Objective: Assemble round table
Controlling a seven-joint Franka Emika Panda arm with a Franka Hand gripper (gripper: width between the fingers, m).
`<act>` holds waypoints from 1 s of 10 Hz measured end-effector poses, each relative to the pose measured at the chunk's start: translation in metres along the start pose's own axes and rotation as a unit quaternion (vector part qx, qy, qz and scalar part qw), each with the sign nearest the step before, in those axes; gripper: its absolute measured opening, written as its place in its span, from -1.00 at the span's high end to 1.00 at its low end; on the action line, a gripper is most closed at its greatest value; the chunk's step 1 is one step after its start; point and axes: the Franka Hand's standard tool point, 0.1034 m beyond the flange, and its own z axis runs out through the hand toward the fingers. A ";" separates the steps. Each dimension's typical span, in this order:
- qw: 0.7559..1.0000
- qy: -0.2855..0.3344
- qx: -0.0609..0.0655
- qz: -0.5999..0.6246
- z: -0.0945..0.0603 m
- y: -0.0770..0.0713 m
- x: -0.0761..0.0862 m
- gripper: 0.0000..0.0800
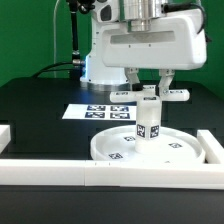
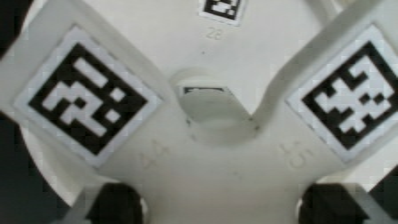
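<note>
Gripper (image 1: pixel 148 88) fingers hang straight down from the arm and are closed on the cross-shaped foot piece (image 1: pixel 149 94), with one finger on each side of it. The jaws stand about half open, the width of the part they pinch.

That foot piece sits on top of the short cylinder leg (image 1: pixel 148 122). Its flat arms reach out level toward the exterior view's left and right, and the right arm ends at a small tab beyond the finger. The leg stands upright with its long axis vertical and carries black-and-white tags on its side. Its lower end meets the middle of the round disc (image 1: pixel 150 150), which lies flat on the black table (image 1: pixel 30 105) close to the near edge, just behind the white border bar (image 1: pixel 110 172).

Behind the disc, toward the far side of the table, lies the marker board (image 1: pixel 100 112), partly covered by the leg and gripper.

In the wrist view two tagged arms of the foot piece (image 2: pixel 199 150) spread apart, and the dark fingertips (image 2: pixel 103 203) show at the picture's edge, blurred. Whether the leg is fully seated in the disc, or the foot piece fully seated on the leg, cannot be made out.
</note>
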 end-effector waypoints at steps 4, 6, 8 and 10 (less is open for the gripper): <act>0.979 -0.011 0.014 0.205 0.000 0.000 -0.001 -0.10; 0.957 -0.016 0.018 0.290 0.000 0.000 -0.001 -0.10; 0.920 -0.024 0.021 0.391 0.000 -0.001 -0.001 -0.10; 0.884 -0.025 0.020 0.467 0.000 -0.002 0.000 -0.10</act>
